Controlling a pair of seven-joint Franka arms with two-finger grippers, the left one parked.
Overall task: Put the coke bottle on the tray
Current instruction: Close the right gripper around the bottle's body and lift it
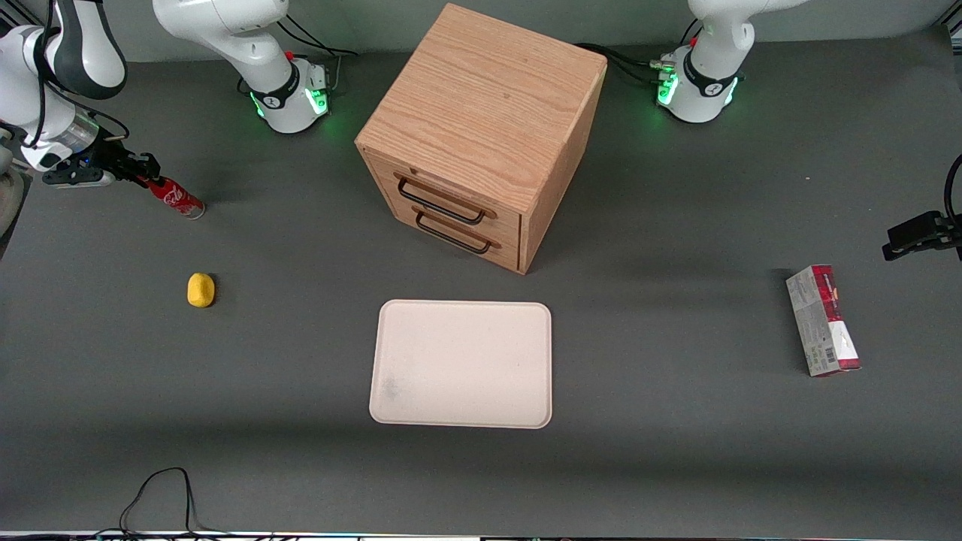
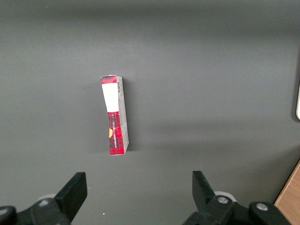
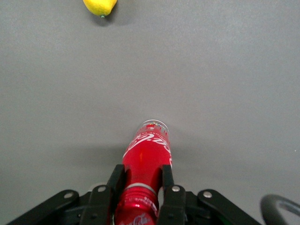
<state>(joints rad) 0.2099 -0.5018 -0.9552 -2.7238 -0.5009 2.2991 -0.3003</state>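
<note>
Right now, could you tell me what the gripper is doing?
Gripper: shut on the coke bottle near its cap end, toward the working arm's end of the table.

Dark grey matte table (image 1: 676, 466) fills frame edge to edge. Oak-grain wooden cabinet (image 1: 485, 113) at upper centre, turned at angle, two drawers with dark wire handles (image 1: 443, 204) on its front. Black cable (image 1: 161, 500) loops at lower left edge. Soft broad shadows band tabletop across lower frame. Green glow on arm bases at upper left and upper right.
</note>
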